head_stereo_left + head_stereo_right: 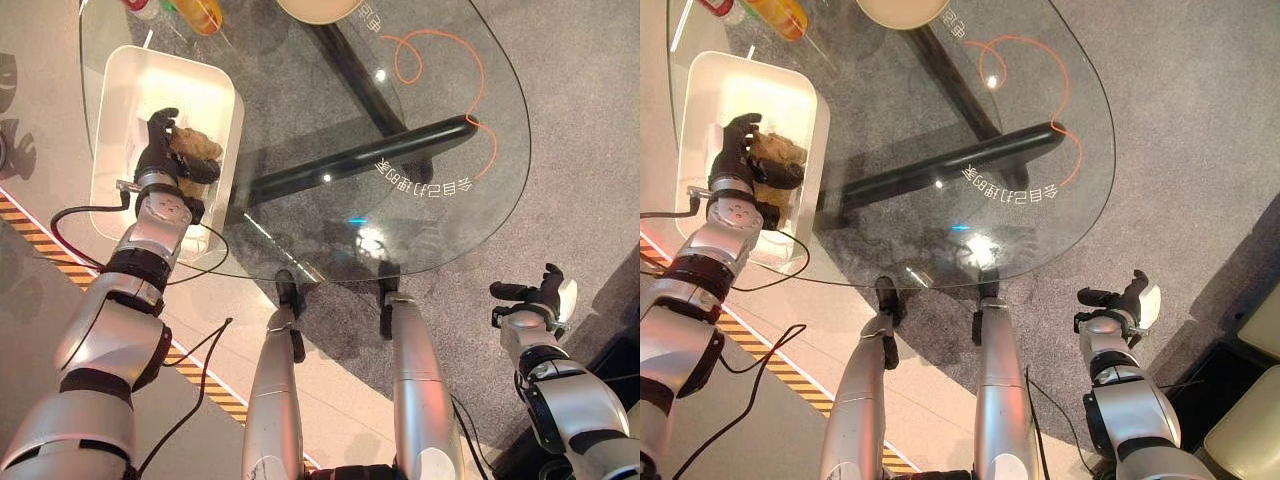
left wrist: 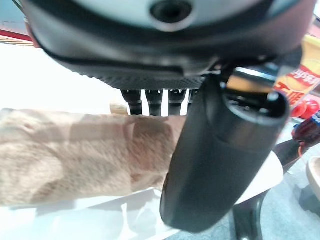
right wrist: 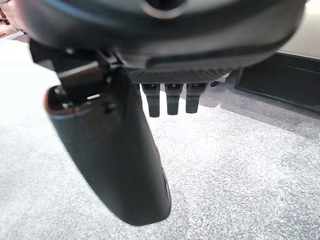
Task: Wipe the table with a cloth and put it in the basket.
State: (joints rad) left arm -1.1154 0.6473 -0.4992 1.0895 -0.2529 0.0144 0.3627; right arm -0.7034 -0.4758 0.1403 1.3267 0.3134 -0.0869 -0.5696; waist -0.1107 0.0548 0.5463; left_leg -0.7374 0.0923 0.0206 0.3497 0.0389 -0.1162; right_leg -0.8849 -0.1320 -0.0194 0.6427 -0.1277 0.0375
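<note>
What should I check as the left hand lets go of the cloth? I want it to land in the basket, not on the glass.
1. Left hand over the white basket: ok.
2. Brown cloth inside the basket walls: ok.
3. Fingers opening over the cloth, so release under way: ok.
4. Cloth resting on the basket floor: cannot tell.
5. Right hand off the glass table, over the carpet, fingers relaxed: ok.

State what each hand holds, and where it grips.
Left hand is letting go of the brown cloth, over the white basket. Right hand holds nothing.
</note>
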